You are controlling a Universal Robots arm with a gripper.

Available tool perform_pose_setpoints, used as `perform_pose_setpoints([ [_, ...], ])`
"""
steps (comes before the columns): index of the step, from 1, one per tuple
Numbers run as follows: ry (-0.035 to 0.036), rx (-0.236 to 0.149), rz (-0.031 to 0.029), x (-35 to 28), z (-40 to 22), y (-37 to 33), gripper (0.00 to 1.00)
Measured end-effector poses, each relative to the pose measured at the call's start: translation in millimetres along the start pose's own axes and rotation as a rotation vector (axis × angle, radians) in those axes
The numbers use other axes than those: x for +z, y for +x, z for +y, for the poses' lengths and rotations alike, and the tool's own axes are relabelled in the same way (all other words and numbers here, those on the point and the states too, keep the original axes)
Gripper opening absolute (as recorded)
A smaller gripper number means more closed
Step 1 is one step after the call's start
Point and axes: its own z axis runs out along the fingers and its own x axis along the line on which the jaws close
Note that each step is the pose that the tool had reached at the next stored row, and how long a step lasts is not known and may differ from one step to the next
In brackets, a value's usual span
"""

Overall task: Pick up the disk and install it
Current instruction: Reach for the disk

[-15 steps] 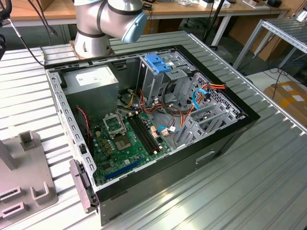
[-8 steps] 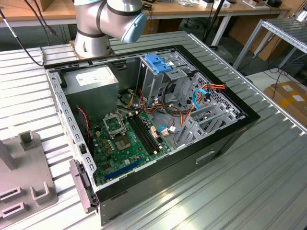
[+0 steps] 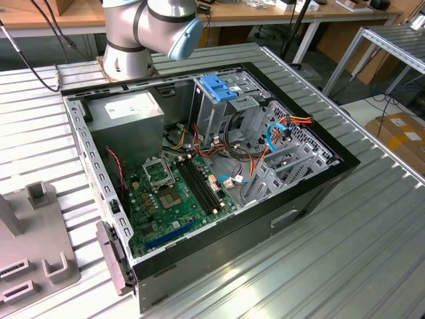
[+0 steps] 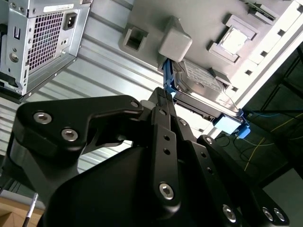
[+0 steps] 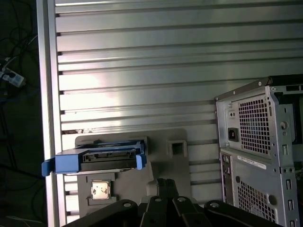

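Two black fingers (image 5: 161, 185) on the gripper (image 5: 166, 182) sit drawn together with nothing between them, as far as I can make out in the first wrist view. Their tips hang near one end of the disk (image 5: 102, 159) but do not touch it. The disk stands on its edge, framed by blue rails, on a grey holder plate (image 5: 158, 149) that lies on the ribbed metal table (image 5: 142, 71). A small silver square part (image 5: 100, 189) rests in a pocket of the same plate, close by the disk. In the second wrist view the disk's white label shows, just past the fingertips. Off to one side the computer case (image 3: 299, 206) lies open on the table. In the exterior view a blue-topped drive cage (image 3: 219, 88), a grey power box (image 3: 126, 113) and a green board (image 3: 172, 193) show inside it, with the arm's base (image 3: 129, 40) just beyond its far side.
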Motion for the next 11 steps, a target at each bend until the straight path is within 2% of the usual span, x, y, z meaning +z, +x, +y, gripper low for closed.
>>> perform_pose_setpoints([
  [11, 0.0000, 0.000, 0.0001, -0.2, -0.3, 4.6, 0.11],
])
